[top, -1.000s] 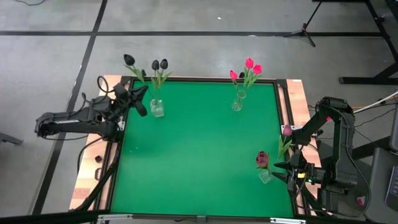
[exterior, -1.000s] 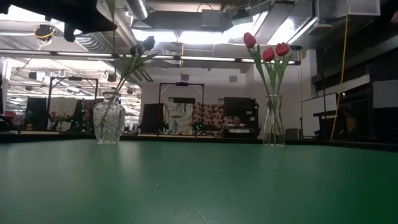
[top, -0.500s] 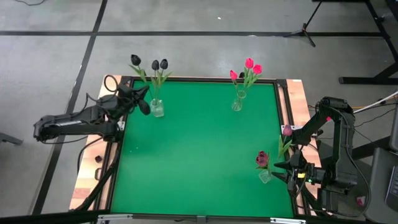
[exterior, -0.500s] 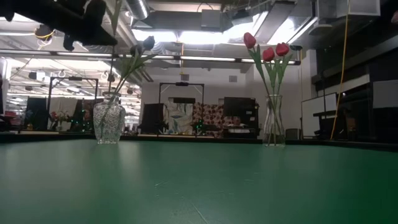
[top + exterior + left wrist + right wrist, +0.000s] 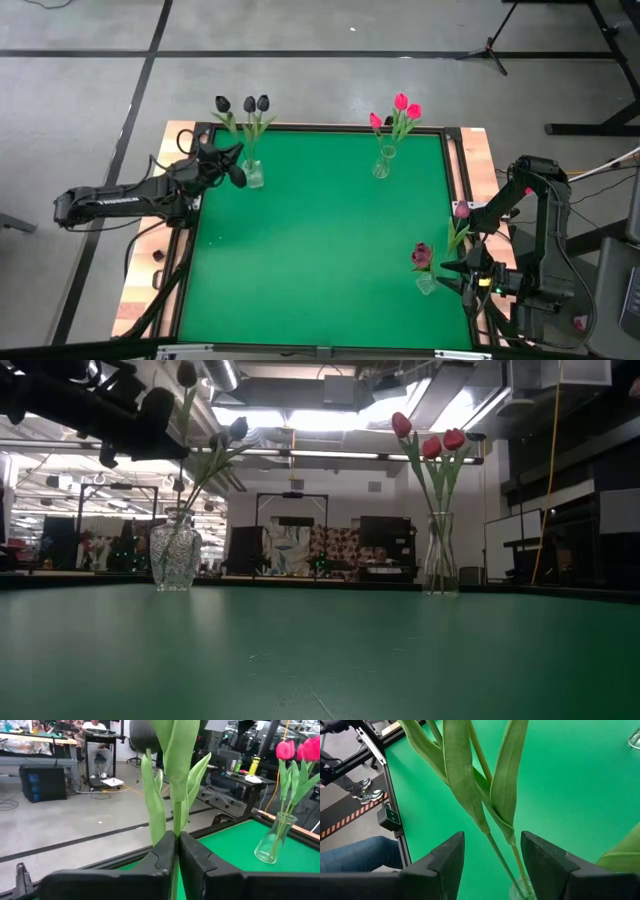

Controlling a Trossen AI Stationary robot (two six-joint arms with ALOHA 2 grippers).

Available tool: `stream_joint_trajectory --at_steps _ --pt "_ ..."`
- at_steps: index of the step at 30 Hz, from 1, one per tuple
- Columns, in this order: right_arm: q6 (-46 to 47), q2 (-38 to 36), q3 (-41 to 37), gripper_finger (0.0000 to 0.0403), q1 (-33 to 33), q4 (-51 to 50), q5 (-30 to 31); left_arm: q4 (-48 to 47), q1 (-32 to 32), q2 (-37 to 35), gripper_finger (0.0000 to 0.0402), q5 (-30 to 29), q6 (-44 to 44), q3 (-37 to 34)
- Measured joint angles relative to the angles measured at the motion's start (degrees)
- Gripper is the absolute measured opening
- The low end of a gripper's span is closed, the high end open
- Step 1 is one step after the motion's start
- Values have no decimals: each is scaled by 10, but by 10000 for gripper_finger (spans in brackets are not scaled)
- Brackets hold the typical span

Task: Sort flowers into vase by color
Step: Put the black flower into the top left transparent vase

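My left gripper (image 5: 233, 168) stands at the table's far left corner, shut on a black tulip (image 5: 222, 104), right beside the glass vase (image 5: 252, 177) that holds two more black tulips (image 5: 256, 103). Whether the held stem's lower end is inside that vase (image 5: 175, 558), I cannot tell. Three pink tulips (image 5: 400, 108) stand in a slim vase (image 5: 381, 168) at the far right. Near the right edge, maroon tulips (image 5: 421, 256) stand in a small vase (image 5: 427, 284). My right gripper (image 5: 492, 855) is open there, a finger on either side of their stems (image 5: 487, 835) without touching. My left gripper pinches the black tulip's green stem (image 5: 174, 827) between its two fingers, just below the leaves. The fingers come level from the table's left side and lie across the stem. The tulip stands upright, its dark head (image 5: 187, 374) above the fingers.
Wooden strips (image 5: 478, 150) border the green mat on both sides. A person's leg (image 5: 355, 860) shows beyond the table's edge in the right wrist view. The middle of the mat (image 5: 320, 230) is bare.
My left gripper has come down and gone toward the far-left vase, carrying the black tulip upright. The tulip's head now stands close beside the two black tulips in that vase. My right arm has kept still.
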Motion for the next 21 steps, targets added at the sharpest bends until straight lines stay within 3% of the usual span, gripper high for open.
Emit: stream_joint_trajectory --at_steps 13,21 --pt "0 0 0 193 0 12 14 -15 -2 0 116 2 -74 0" --pt "0 0 0 193 0 17 13 -102 -2 0 133 2 -134 0"
